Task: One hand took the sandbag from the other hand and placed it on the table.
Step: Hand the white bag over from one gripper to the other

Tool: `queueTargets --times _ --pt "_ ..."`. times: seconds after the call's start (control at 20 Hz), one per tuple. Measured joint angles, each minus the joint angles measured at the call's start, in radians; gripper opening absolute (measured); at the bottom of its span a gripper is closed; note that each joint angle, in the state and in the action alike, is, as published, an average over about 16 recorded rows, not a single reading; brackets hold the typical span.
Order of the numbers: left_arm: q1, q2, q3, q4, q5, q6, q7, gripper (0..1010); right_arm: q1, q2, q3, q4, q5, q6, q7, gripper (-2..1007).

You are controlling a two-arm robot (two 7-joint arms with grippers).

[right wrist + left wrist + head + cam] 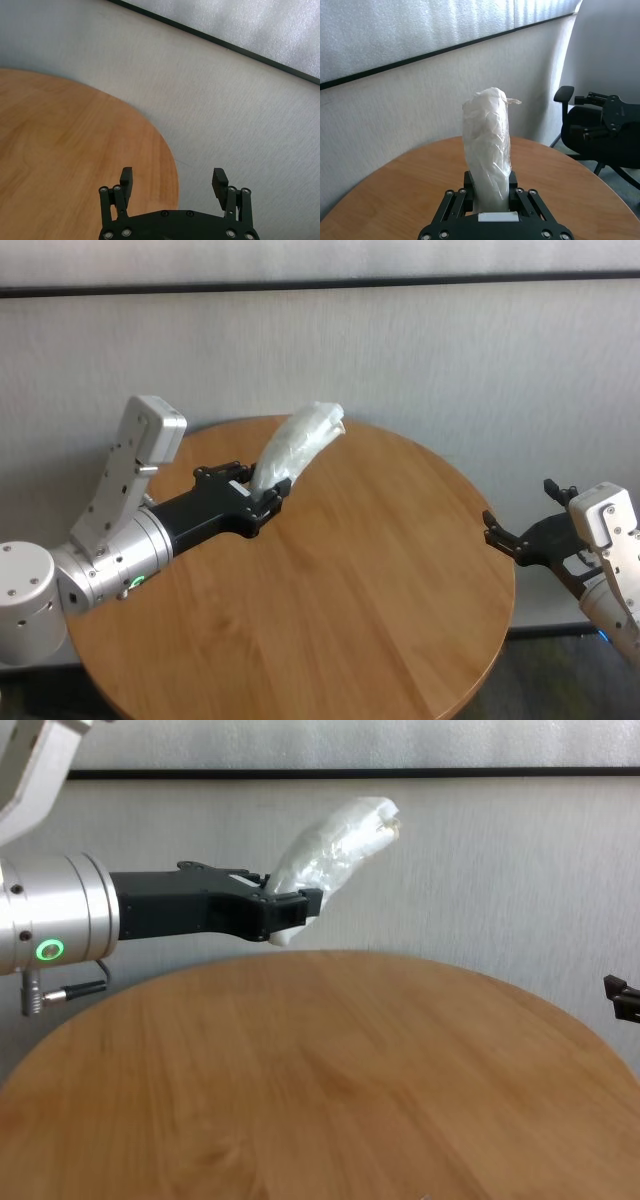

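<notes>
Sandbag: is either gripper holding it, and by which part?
The left gripper holds the sandbag by its lower end, above the table. The right gripper is open and empty.

Over the far left part of the round light-brown wooden table (330,590), the green-ringed black left gripper (262,490) clamps a white crinkly plastic sandbag (297,443); the black right gripper (517,538) hovers open just off the right edge.

Left gripper (262,494): black, two-fingered, on a silver cylindrical wrist with a green glowing ring and small screws. Right gripper (173,182): black linkage fingers with silver rivets, pale grey wrist housing.
</notes>
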Motion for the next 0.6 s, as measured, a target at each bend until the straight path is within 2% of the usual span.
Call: queueTargets --times 0.6 --pt "-0.005 -0.007 -0.003 0.002 -0.031 0.014 0.014 401 0.000 0.000 0.000 0.000 0.000 0.000 0.000 1002"
